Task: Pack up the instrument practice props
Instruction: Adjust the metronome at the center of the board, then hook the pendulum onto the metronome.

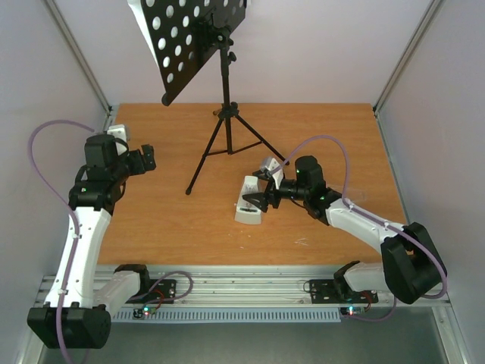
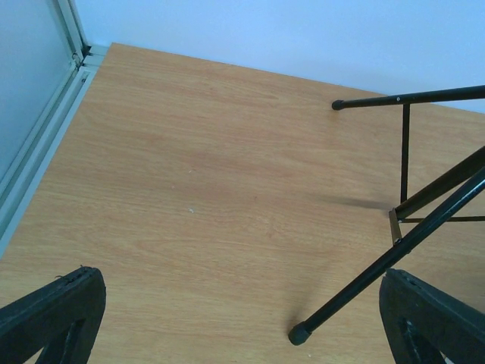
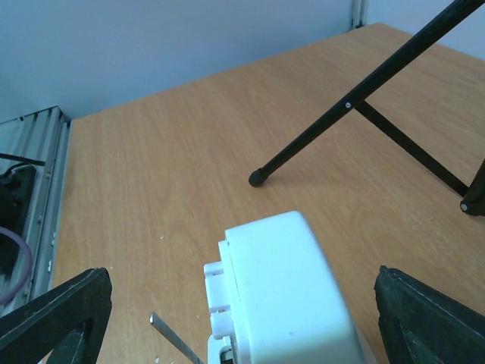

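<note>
Your right gripper (image 1: 258,191) is spread wide. The white metronome (image 3: 280,299) lies between its fingers, at 6 o'clock in the wrist view, not touched.

You are looking at a robotics lab test cell. The wooden bench (image 1: 151,220) is boxed in on the left, right and far sides by plain white panels (image 1: 318,53) held in aluminium corner posts (image 1: 76,53). Along its near edge runs a slotted aluminium rail (image 1: 250,282) with the left arm (image 1: 87,235) and right arm (image 1: 364,220) bolted to it. Purple cables (image 1: 42,136) loop from the arms, and small lit indicator lights (image 1: 144,311) glow by each base. A black tripod music stand (image 1: 224,83) stands staged towards the far side.
</note>
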### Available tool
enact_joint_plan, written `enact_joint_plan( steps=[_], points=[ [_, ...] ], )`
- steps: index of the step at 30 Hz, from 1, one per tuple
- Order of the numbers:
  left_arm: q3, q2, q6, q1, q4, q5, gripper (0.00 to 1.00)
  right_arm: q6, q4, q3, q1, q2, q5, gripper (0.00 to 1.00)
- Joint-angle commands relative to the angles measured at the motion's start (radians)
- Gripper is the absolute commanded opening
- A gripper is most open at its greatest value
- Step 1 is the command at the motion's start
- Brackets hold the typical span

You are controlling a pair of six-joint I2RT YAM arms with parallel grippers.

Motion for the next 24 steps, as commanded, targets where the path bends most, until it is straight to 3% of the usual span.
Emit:
enact_joint_plan(
  steps=[1,10,24],
  points=[
    [0.002,-0.012,-0.014,-0.002,0.036,0.023,0.99,-0.013,0.037,0.011,-0.002,0.014,-0.032,0.96],
    [0.004,-0.007,-0.018,-0.003,0.035,0.029,0.99,0.011,0.056,-0.027,-0.002,0.013,-0.03,0.93],
    [0.007,-0.013,-0.032,-0.003,0.034,0.054,0.99,0.067,0.009,-0.11,0.053,-0.116,0.002,0.93]
  ],
)
